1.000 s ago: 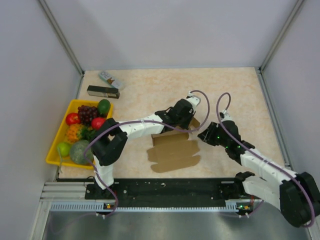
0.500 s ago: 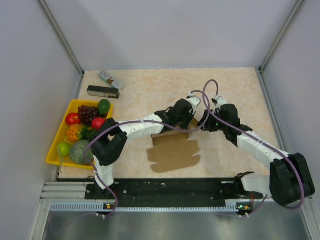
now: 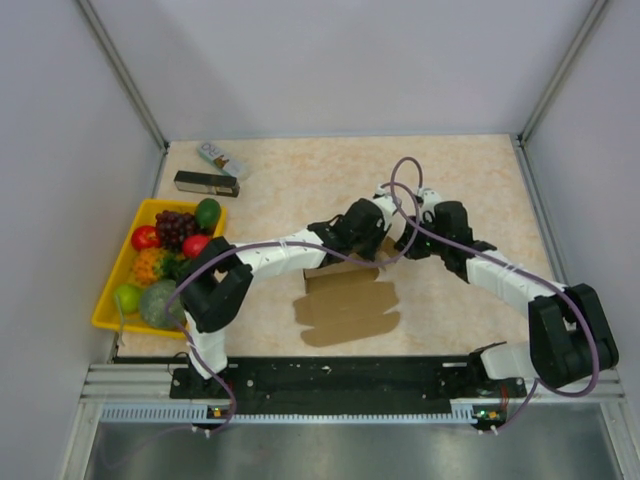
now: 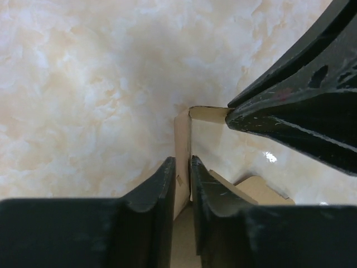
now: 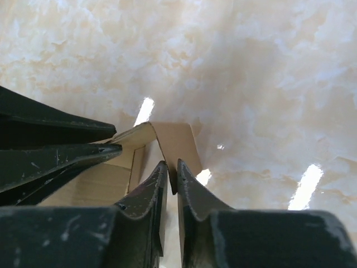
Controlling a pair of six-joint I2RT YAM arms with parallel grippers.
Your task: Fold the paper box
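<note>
- Box (image 3: 345, 305) lay near the centre of the worktop (image 3: 470, 180), a little toward 6 o'clock. Most of the sheet was flat, with its 12 o'clock edge lifted into a low wall.
- Both arms met at the sheet's 1 o'clock corner.
- Left fingers (image 4: 172, 173): nearly closed, pinching the upright wall panel edge-on. Thin card showed in the slit between them.
- Right fingers (image 5: 164, 178): nearly closed on the short end flap where it bent round the same corner. Each wrist view showed the other pair just beside.
- Step in hand, as judged: squaring this corner by bringing wall and end flap upright together.
- To do it well:
  - Keep both pinches low, close to the score lines, so the card bends at the crease and not mid-panel.
  - Swing the flap gently while the left pair only steadies the wall.
  - Nothing weighed down the flat part, so a hard pull would likely drag or tip the whole sheet.
  - The two pairs sat very close, so collision was a risk.
- Writing:
  - None seen on the box; plain brown card.
  - Packet (image 3: 221, 158) at 10 o'clock carried print, too small to read.
  - Black box (image 3: 206, 183) beside it: no legible label.
  - Fruit tray (image 3: 105, 318) at 9 o'clock: unmarked.
</note>
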